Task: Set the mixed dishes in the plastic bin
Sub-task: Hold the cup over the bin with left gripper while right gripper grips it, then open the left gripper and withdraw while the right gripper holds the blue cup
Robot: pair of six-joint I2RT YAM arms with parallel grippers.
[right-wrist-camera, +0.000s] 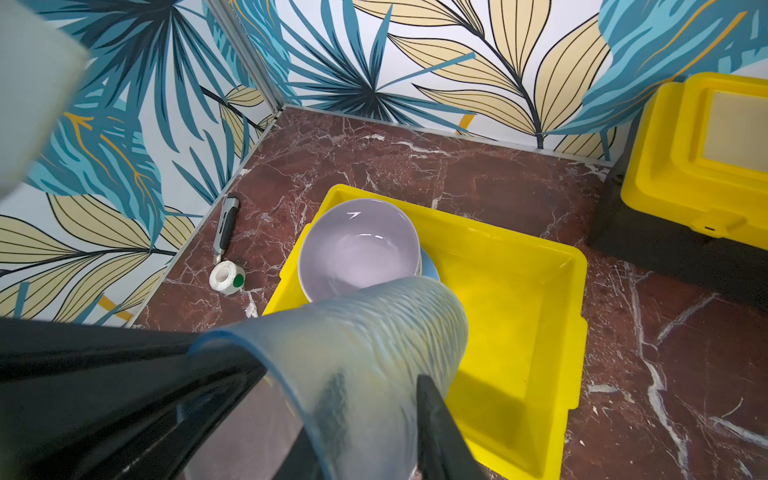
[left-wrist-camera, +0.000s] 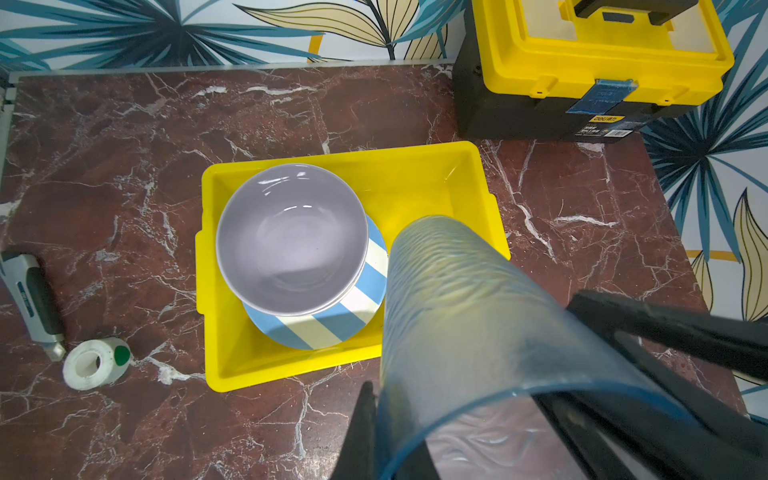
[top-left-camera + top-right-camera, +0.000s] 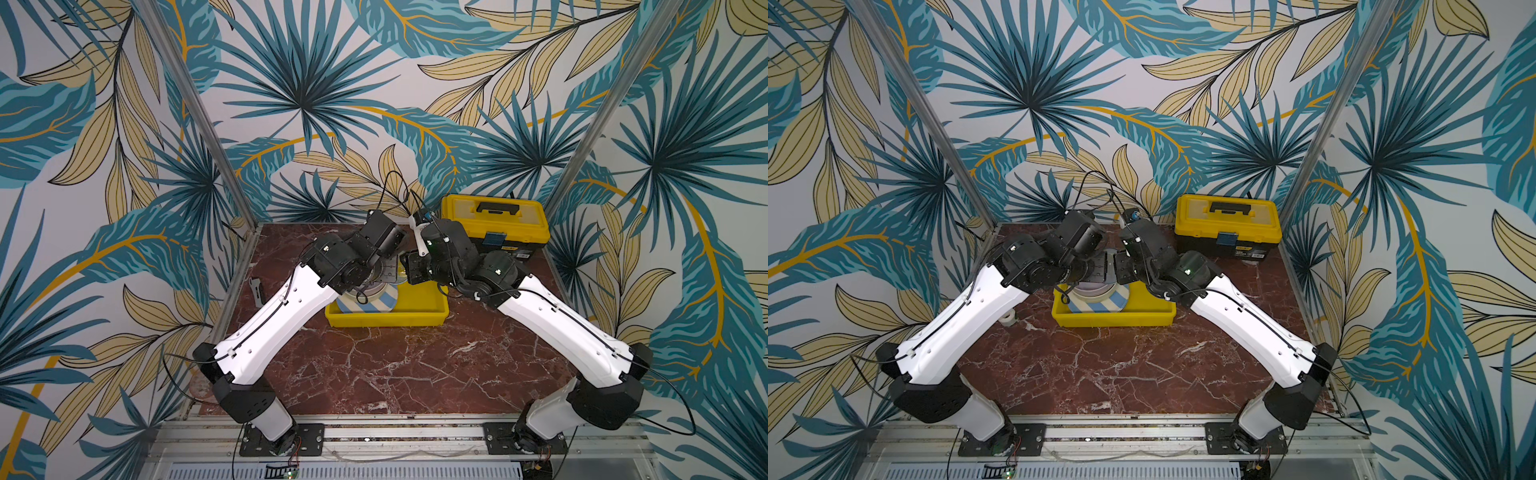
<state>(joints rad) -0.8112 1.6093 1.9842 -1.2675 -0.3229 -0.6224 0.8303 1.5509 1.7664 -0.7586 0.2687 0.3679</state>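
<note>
A clear ribbed tumbler (image 2: 478,299) (image 1: 374,332) hangs tilted above the yellow plastic bin (image 2: 424,195) (image 1: 519,311), between both wrists (image 3: 388,272). My left gripper (image 2: 380,395) is shut on the tumbler's wall at the rim, one finger outside and one inside. My right gripper (image 1: 380,386) straddles the opposite side of the rim. Its outer finger (image 1: 436,415) lies along the wall, and the inner one shows through the wall a little apart. In the bin a lilac bowl (image 2: 291,237) (image 1: 357,249) sits on a blue-white striped plate (image 2: 332,324) (image 3: 370,305).
A yellow-and-black toolbox (image 3: 494,220) (image 2: 582,62) stands behind the bin at the back right. A white tape roll (image 2: 93,363) (image 1: 226,276) and a utility knife (image 2: 31,295) (image 1: 226,224) lie by the left wall. The bin's right half holds nothing.
</note>
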